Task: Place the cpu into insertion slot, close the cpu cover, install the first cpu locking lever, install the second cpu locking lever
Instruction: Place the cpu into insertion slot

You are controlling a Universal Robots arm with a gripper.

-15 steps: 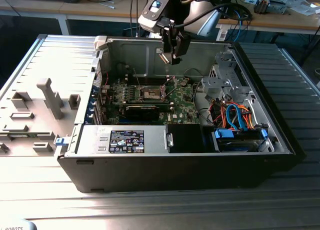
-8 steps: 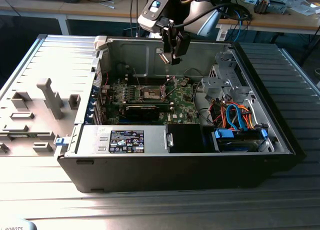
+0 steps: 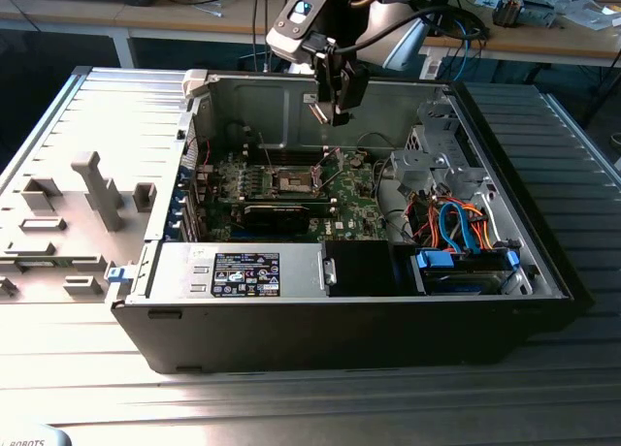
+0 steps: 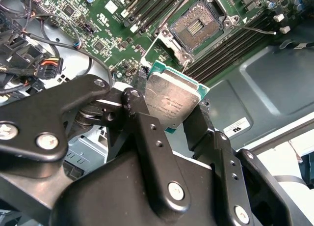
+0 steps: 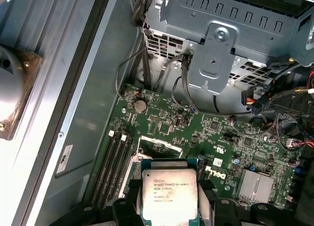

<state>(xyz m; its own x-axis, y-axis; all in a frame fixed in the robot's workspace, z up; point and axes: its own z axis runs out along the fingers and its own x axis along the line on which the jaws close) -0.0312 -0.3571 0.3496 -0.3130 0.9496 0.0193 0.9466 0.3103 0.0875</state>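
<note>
Overhead, hanging above the open computer case (image 3: 340,341), tilted down toward the green motherboard (image 5: 162,117). Pinching the cpu (image 4: 174,100) between the jaws by two opposite edges, silver top turned toward both wrist views. Held aloft, well apart from the insertion slot (image 4: 196,24), pin field lying bare beside the memory slots (image 4: 235,42).

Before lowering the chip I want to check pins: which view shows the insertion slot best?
Second wrist view: the insertion slot lies open, pin field unobstructed. The exterior view shows it from afar; in the first wrist view the cpu hides most.
</note>
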